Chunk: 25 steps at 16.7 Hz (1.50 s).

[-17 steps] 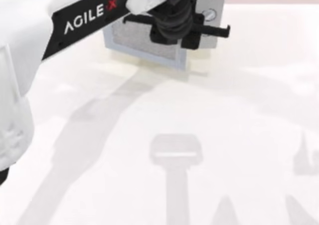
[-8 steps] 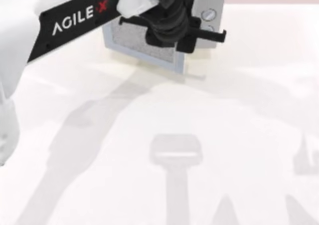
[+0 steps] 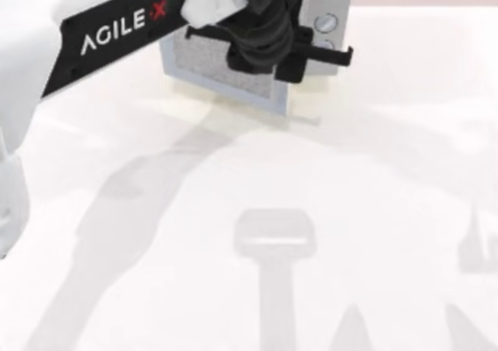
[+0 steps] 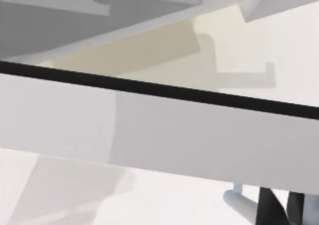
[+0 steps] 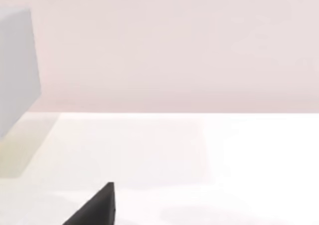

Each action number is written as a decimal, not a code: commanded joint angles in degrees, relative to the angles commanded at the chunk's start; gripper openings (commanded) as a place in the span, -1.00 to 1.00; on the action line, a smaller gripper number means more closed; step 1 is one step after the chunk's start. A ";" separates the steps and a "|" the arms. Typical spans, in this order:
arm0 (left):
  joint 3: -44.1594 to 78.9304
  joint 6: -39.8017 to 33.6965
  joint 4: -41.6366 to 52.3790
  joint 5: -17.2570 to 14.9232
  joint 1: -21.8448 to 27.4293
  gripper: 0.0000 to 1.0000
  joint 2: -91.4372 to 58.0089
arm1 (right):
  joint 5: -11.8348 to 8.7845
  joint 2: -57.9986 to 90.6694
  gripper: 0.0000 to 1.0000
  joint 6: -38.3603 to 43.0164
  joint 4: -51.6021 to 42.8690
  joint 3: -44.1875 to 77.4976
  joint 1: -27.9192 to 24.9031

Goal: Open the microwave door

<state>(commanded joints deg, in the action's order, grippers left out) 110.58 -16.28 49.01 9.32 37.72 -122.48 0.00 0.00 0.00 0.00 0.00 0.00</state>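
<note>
The light-grey microwave [image 3: 333, 38] stands at the table's far edge, its two round knobs just right of my left arm. The microwave door [image 3: 210, 63], with its speckled mesh window, hangs slightly ajar, its right edge swung out from the body. My left gripper [image 3: 272, 49] sits over the door's upper right part. In the left wrist view the door [image 4: 174, 135] is a wide grey band, with a pale gap behind it. The grey bar handle [image 4: 239, 204] runs into my left gripper [image 4: 283, 212], which is shut on it. My right gripper [image 5: 99, 207] is parked low, out of the top view.
The pale table [image 3: 373, 211] stretches in front of the microwave, marked only by arm shadows. My left arm's white and black link [image 3: 117, 28] crosses the far left. In the right wrist view the microwave's side [image 5: 17, 65] stands off to one edge, before a pink wall.
My left arm has drawn slightly left and back, and the door's right edge has swung a little farther out from the microwave. Most of this happened in the first half second.
</note>
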 joint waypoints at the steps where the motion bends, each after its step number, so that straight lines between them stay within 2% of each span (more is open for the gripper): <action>1: 0.00 0.00 0.00 0.00 0.00 -1.00 0.00 | 0.00 0.00 1.00 0.00 0.00 0.00 0.00; 12: 0.00 0.00 0.00 0.00 0.00 -1.00 0.00 | 0.00 0.00 1.00 0.00 0.00 0.00 0.00; 15: -0.89 0.44 -0.41 -0.59 0.25 -1.00 0.39 | 0.00 0.00 1.00 0.00 0.00 0.00 0.00; 21: -7.90 6.17 -3.68 -3.41 -1.20 -1.00 5.26 | 0.00 0.00 1.00 0.00 0.00 0.00 0.00; 25: -8.59 6.68 -3.87 -3.70 -1.32 -1.00 5.59 | 0.00 0.00 1.00 0.00 0.00 0.00 0.00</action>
<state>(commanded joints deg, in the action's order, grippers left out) 102.00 -9.61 45.14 5.63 36.40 -116.89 0.00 0.00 0.00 0.00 0.00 0.00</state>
